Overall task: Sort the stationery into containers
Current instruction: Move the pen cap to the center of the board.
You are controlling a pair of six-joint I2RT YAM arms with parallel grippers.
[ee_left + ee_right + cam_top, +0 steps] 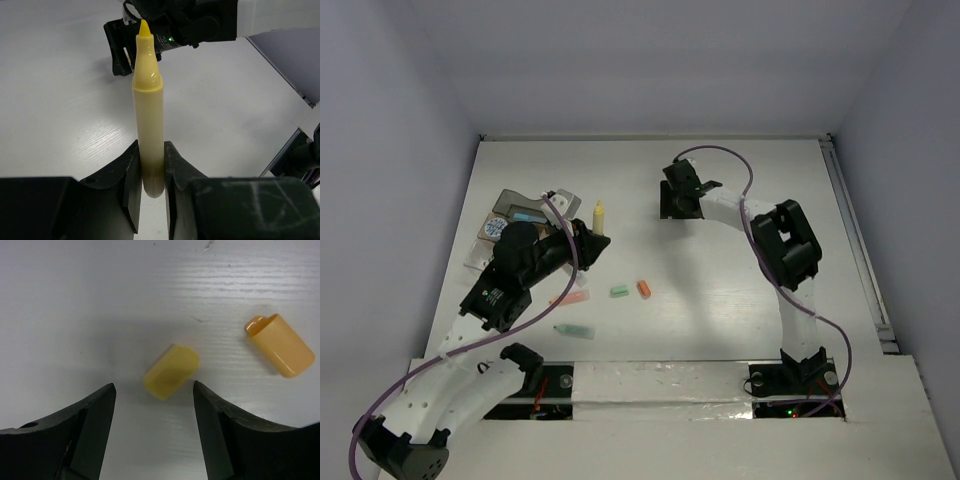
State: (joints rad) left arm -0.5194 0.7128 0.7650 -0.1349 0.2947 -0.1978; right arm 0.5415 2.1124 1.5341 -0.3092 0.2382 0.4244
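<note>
The yellow marker (148, 125) is pinched at its lower end by the left claw (150, 167), bare tip pointing away from the claw. It is held just right of the containers (520, 212) at the upper left of the overhead frame. The right claw (154, 387) is spread wide over the bench (740, 300), with a small yellow cap (171, 371) lying untouched between its jaws (a second, orange cap (280, 345) lies to the upper right).

Little of the sorting is judged done. A blue item (528, 215) seems to lie in the containers, though much of them is hidden by the left arm. Left loose at centre frame are a pink marker (570, 298), a green block (618, 291), an orange block (644, 289) and a green marker (575, 330).

The bench is white and faintly grained, and is enclosed by plain pale walls on three sides.
</note>
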